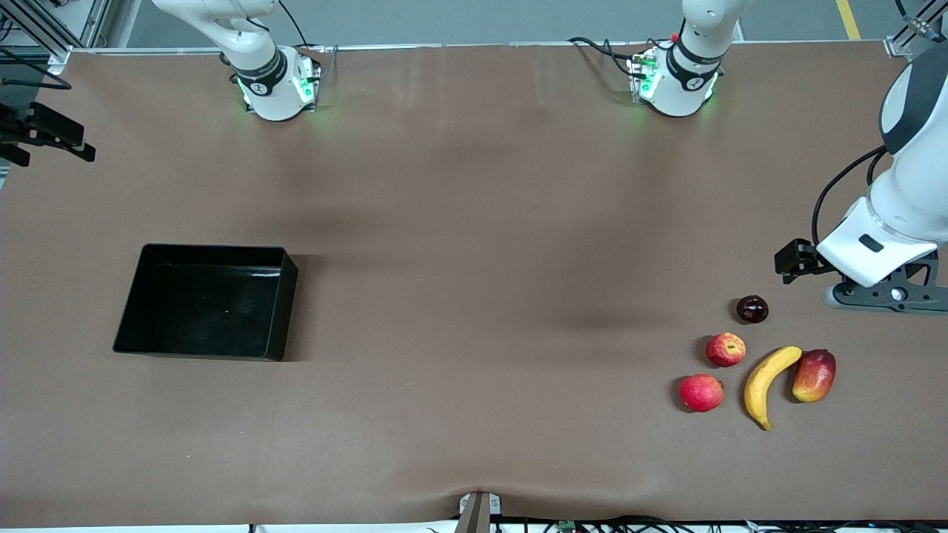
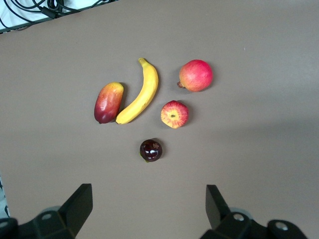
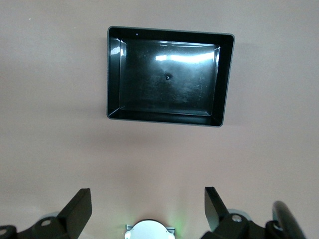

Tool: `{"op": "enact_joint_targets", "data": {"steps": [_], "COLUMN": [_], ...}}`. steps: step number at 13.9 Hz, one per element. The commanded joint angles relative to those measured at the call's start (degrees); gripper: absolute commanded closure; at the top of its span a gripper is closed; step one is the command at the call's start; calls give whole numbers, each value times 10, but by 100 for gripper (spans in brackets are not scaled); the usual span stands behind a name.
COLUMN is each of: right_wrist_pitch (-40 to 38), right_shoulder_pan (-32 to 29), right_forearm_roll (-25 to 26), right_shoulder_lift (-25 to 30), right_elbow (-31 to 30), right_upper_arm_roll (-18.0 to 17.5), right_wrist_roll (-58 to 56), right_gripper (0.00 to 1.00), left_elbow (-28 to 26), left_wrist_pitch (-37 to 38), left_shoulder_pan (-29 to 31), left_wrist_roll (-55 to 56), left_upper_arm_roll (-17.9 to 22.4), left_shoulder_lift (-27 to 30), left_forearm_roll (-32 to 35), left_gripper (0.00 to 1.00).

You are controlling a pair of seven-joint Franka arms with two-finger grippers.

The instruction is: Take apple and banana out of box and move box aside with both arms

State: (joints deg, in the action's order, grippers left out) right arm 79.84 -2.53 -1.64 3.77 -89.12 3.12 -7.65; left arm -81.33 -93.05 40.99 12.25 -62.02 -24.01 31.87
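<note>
A curved yellow banana [image 1: 766, 385] and a small red apple [image 1: 726, 349] with a yellowish patch lie near the left arm's end of the table; both also show in the left wrist view, banana [image 2: 139, 92] and apple [image 2: 174, 114]. The black box [image 1: 290, 303] stands empty toward the right arm's end and shows in the right wrist view [image 3: 113, 74]. My left gripper [image 2: 149, 201] is open and empty, high over the table beside the fruits. My right gripper [image 3: 147, 206] is open and empty, high over the table between its base and the box.
A plain red round fruit [image 1: 701, 392] lies beside the apple, nearer the front camera. A red-and-yellow mango [image 1: 814, 375] touches the banana. A dark round fruit [image 1: 752, 309] lies farther from the camera. The left arm's wrist [image 1: 874, 244] hangs over the table's end.
</note>
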Motion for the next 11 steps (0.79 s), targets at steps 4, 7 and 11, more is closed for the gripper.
{"op": "enact_joint_targets", "data": {"steps": [4,7,11], "right_wrist_pitch": [-3,-1,9], "right_shoulder_pan": [-5,-3,-5], "right_forearm_roll": [8,9,4], "right_shoulder_lift": [-21,-21,-21], "right_elbow": [46,46,45], "right_upper_arm_roll": [-7,-7,-7], "right_wrist_roll": [-14,-14,-14], "right_gripper": [0,0,0], "left_elbow": [1,-6,-36], "left_wrist_pitch": [6,9,15], "left_shoulder_pan": [-81,-175,-309], "left_wrist_roll": [-7,-9,-8], "left_upper_arm_roll": [164,289,436], "left_shoulder_lift": [112,157,208], "left_forearm_roll": [-159,-221,-248], "left_gripper": [0,0,0]}}
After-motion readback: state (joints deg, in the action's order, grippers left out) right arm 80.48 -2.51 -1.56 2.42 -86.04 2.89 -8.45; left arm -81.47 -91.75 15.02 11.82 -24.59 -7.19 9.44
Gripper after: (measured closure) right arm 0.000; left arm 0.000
